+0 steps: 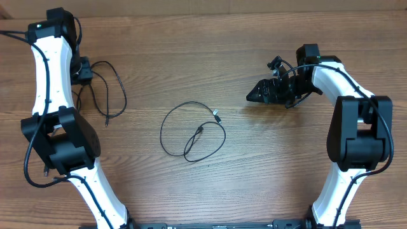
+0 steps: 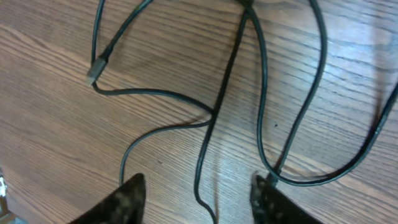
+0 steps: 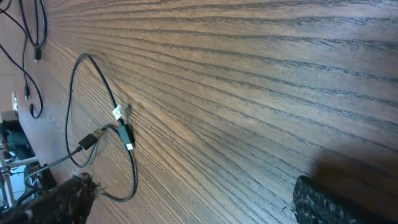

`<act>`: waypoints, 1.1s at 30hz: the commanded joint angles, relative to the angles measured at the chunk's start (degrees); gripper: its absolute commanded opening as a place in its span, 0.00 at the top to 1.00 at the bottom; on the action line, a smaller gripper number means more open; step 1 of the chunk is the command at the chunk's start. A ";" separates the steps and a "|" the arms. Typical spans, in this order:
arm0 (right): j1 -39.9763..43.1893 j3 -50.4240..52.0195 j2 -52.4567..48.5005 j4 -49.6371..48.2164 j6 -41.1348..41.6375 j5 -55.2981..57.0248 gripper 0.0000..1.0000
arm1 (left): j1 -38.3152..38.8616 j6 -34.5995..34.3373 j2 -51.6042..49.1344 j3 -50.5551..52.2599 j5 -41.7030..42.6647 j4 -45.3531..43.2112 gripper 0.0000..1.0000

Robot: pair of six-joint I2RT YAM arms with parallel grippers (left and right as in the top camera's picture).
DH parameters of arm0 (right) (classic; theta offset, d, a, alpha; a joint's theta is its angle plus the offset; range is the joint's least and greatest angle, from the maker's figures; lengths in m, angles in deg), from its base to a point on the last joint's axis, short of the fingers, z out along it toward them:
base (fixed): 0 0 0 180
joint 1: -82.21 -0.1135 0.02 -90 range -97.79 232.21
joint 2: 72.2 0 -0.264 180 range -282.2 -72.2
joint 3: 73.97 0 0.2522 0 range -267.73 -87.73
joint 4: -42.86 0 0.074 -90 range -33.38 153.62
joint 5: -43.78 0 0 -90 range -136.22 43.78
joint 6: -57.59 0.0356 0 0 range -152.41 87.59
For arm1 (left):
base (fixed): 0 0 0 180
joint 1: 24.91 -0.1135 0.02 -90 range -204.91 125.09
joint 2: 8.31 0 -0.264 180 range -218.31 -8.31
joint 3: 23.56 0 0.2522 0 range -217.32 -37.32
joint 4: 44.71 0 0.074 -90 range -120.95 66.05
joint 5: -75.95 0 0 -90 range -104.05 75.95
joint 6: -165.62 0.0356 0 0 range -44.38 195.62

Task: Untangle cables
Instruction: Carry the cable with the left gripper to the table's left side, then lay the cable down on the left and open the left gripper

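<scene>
Cables [image 2: 211,115] lie between spread left gripper [image 2: 198,182] fingertips

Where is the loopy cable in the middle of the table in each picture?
Overhead: the looped cable lies in the middle of the picture.
Left wrist: not in it; those strands are other cables.
Right wrist: the looped cable sits at the left.
Shared landmark: its pale plug tip, in overhead and right wrist.

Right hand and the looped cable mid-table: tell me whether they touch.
Apart. Overhead view shows bare tabletop between the open right hand and the looped cable.
</scene>
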 commanded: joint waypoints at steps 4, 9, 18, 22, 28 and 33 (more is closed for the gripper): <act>-0.26 0.20 -0.74 0.00 -0.63 -0.28 0.00 | -2.67 -5.57 -0.17 0.22 0.57 -0.09 0.25; -0.26 0.20 -0.74 0.00 -0.63 -0.31 0.00 | -4.35 -8.94 -0.28 0.98 0.59 -0.24 0.19; -0.26 0.20 -0.74 -0.02 -0.63 -0.31 0.00 | -6.58 -27.82 -0.35 6.25 2.75 -4.55 0.17; -0.26 0.20 -0.74 0.00 -0.63 -0.31 0.00 | -6.60 -29.35 -0.39 10.78 5.81 -10.10 0.18; -0.26 0.20 -0.74 0.00 -0.63 -0.31 0.00 | -6.60 -29.35 -0.39 16.31 9.68 -18.80 0.43; -0.26 0.20 -0.74 -0.02 -0.63 -0.31 0.00 | -6.60 -29.31 -0.42 17.20 10.67 -23.04 0.83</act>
